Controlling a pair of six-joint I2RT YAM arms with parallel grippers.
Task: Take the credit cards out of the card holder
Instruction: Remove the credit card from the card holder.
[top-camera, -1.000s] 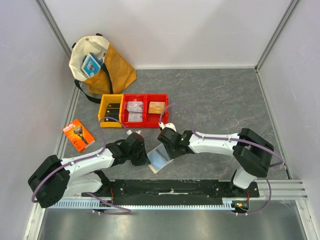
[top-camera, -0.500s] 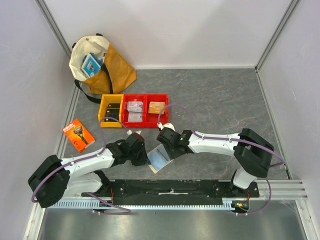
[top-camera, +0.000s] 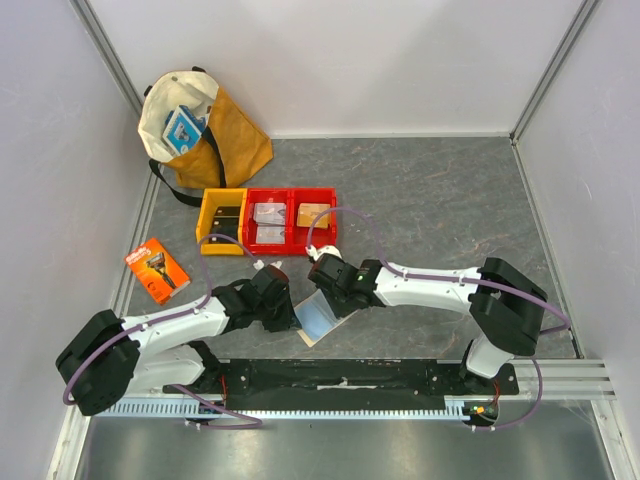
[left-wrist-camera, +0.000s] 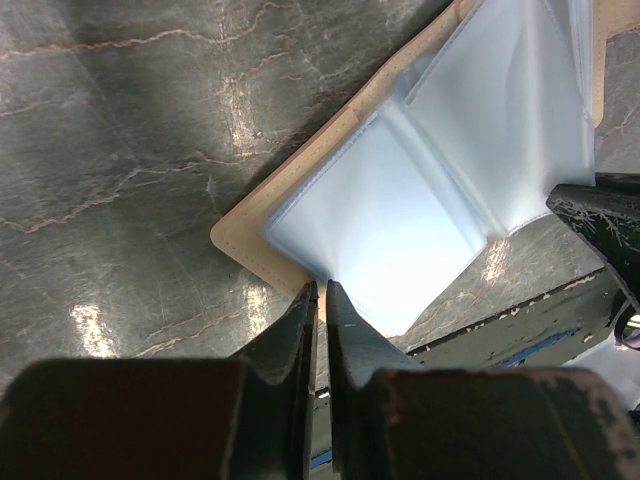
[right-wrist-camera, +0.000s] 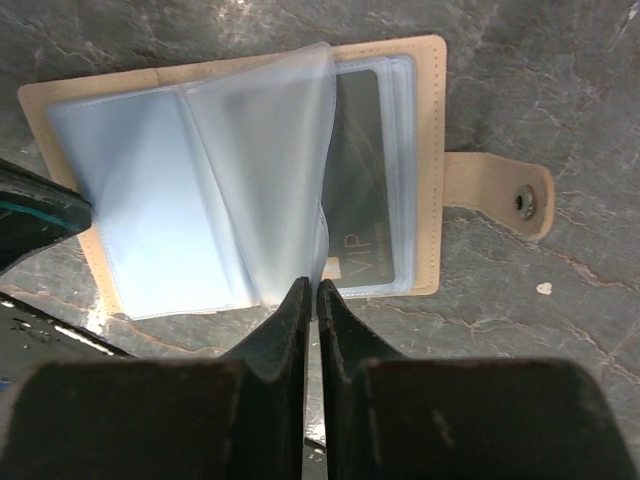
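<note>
The beige card holder (top-camera: 318, 320) lies open on the table between the two arms, its pale blue sleeves (right-wrist-camera: 160, 200) fanned out. One dark credit card (right-wrist-camera: 368, 170) with "VIP" lettering sits inside a sleeve on the side with the snap tab (right-wrist-camera: 500, 195). My left gripper (left-wrist-camera: 321, 290) is shut on the holder's beige edge (left-wrist-camera: 250, 235) at a sleeve corner. Near the holder's middle, my right gripper (right-wrist-camera: 312, 286) is shut on the lower edge of a raised sleeve page (right-wrist-camera: 270, 180). From above, the left gripper (top-camera: 293, 318) and the right gripper (top-camera: 325, 296) flank the holder.
A yellow bin (top-camera: 222, 220) and red bins (top-camera: 290, 218) stand just behind the arms. An orange razor package (top-camera: 158, 268) lies at the left, and a tan bag (top-camera: 200, 130) stands in the back left corner. The black mounting rail (top-camera: 340, 380) runs along the near edge.
My right gripper has closed from partly open onto the sleeve page, and its arm has shifted slightly left. The left arm has not moved.
</note>
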